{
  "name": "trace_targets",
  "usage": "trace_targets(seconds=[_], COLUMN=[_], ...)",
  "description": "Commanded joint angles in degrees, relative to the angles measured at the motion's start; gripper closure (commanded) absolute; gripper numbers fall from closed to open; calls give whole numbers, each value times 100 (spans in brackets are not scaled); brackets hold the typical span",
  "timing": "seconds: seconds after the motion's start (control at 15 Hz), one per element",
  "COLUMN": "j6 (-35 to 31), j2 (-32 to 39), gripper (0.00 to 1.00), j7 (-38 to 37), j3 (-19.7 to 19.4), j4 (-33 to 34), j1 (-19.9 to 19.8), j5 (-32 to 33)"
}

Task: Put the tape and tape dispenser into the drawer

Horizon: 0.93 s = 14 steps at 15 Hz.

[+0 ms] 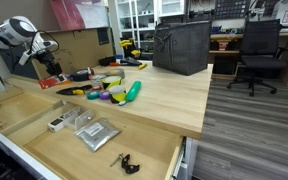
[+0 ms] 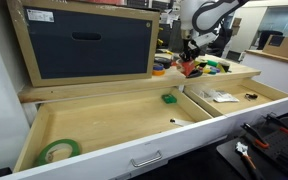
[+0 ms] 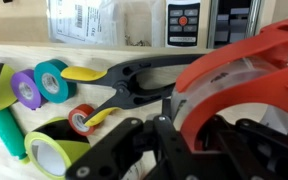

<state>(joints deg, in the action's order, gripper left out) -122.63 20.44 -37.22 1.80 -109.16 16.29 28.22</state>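
Observation:
The red tape dispenser point(image 3: 246, 68) with dark parts fills the right of the wrist view and sits between my gripper's point(image 3: 176, 128) black fingers, which are shut on it. In both exterior views the gripper point(image 1: 50, 68) point(image 2: 189, 56) is over the drawer-side edge of the wooden tabletop with the red dispenser point(image 1: 52, 78) point(image 2: 187, 67) under it. Tape rolls lie beside it: purple point(image 3: 26, 90), teal point(image 3: 52, 78), small red point(image 3: 81, 120) and yellow-green point(image 3: 52, 152). The wide pale plywood drawer point(image 1: 44, 148) point(image 2: 114, 122) stands pulled out, split by thin dividers.
A long green object point(image 1: 133, 91) and black-and-yellow pliers point(image 3: 114, 75) lie among the rolls. A black bag point(image 1: 181, 47) stands on the table. The drawer holds a green tape roll point(image 2: 57, 151), a silver pouch point(image 1: 94, 133) and small items. An office chair point(image 1: 256, 50) stands behind.

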Motion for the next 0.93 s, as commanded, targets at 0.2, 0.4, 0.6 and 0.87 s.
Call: trace_targets(seconds=[0.2, 0.4, 0.6, 0.87], j6=[-439, -622, -694, -736], j2=[-560, -672, -771, -687], gripper=[94, 94, 94, 94], j7=[694, 760, 793, 674], j3=[275, 363, 447, 521], j4=[-883, -1149, -1407, -1579], j1=[44, 95, 141, 260], j5=[73, 78, 99, 268])
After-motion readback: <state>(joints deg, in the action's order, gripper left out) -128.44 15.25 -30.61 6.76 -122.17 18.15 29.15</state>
